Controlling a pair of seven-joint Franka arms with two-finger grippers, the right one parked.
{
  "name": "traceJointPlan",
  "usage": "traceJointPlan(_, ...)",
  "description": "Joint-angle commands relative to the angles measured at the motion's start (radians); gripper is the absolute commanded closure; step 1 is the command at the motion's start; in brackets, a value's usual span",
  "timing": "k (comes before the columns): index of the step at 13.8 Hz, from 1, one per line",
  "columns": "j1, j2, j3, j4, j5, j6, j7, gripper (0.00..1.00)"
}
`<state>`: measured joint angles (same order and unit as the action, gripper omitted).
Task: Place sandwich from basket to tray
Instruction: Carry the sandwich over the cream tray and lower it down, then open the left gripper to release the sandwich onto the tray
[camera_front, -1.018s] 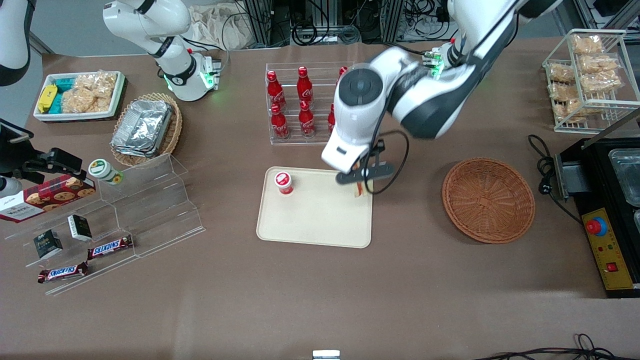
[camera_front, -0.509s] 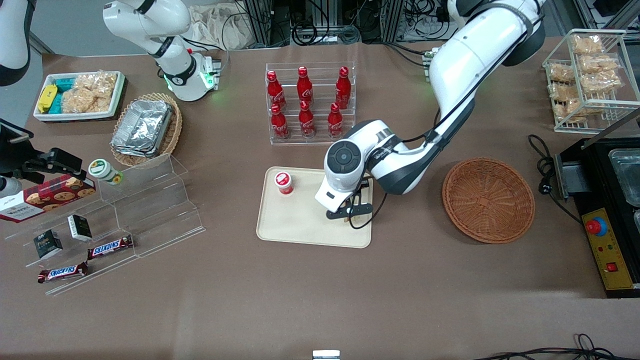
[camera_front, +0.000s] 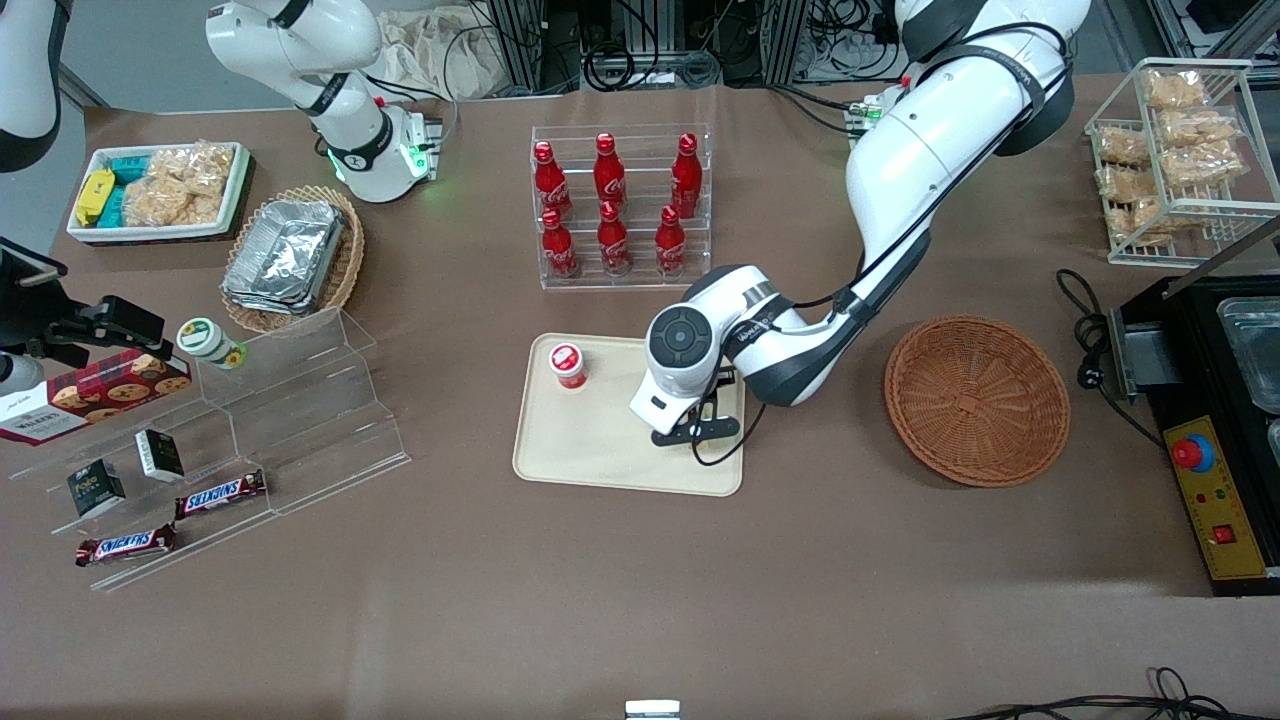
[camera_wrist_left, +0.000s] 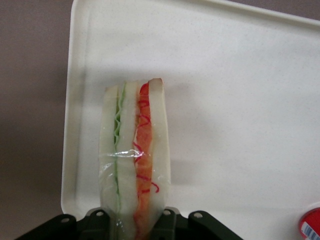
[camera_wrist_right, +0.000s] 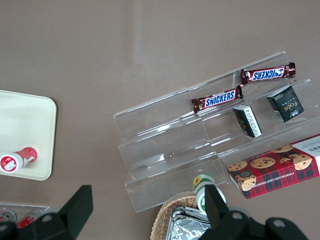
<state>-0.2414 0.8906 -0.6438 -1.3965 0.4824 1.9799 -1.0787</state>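
The sandwich (camera_wrist_left: 135, 160), a plastic-wrapped white wedge with green and red-orange layers, stands on edge low over the beige tray (camera_wrist_left: 240, 100). My left gripper (camera_wrist_left: 136, 222) is shut on its lower end, one finger on each bread face. In the front view the gripper (camera_front: 697, 432) is down on the tray (camera_front: 600, 445), at the tray's end toward the working arm, and the wrist hides the sandwich. The reddish-brown wicker basket (camera_front: 977, 400) sits empty beside the tray, toward the working arm's end.
A small red-lidded cup (camera_front: 568, 365) stands on the tray's corner nearest the parked arm. A rack of red cola bottles (camera_front: 610, 210) stands farther from the camera than the tray. An acrylic stepped shelf (camera_front: 300, 400) with snacks lies toward the parked arm's end.
The left arm has come down and moved nearer the camera over the tray, carrying the sandwich from high above the tray's edge down to tray level.
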Motion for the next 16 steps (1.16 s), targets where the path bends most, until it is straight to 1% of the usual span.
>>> traceJointPlan(1, -0.015, 0.007, 0.006, 0.036, 0.018, 0.002, -0.023, 0.05)
traceJointPlan(2, -0.012, 0.001, 0.006, 0.037, 0.019, 0.0, -0.049, 0.0)
traceJointPlan(4, -0.004, -0.043, 0.006, 0.042, 0.022, -0.007, -0.151, 0.0)
traceJointPlan(6, 0.025, -0.146, 0.006, 0.031, 0.012, -0.051, -0.223, 0.0)
traceJointPlan(8, 0.062, -0.269, 0.001, 0.033, -0.002, -0.156, -0.234, 0.0)
traceJointPlan(10, 0.121, -0.393, 0.001, 0.03, -0.079, -0.206, -0.227, 0.0)
traceJointPlan(12, 0.206, -0.474, -0.002, 0.025, -0.125, -0.259, -0.211, 0.0)
traceJointPlan(16, 0.342, -0.559, -0.002, 0.022, -0.208, -0.277, -0.068, 0.0)
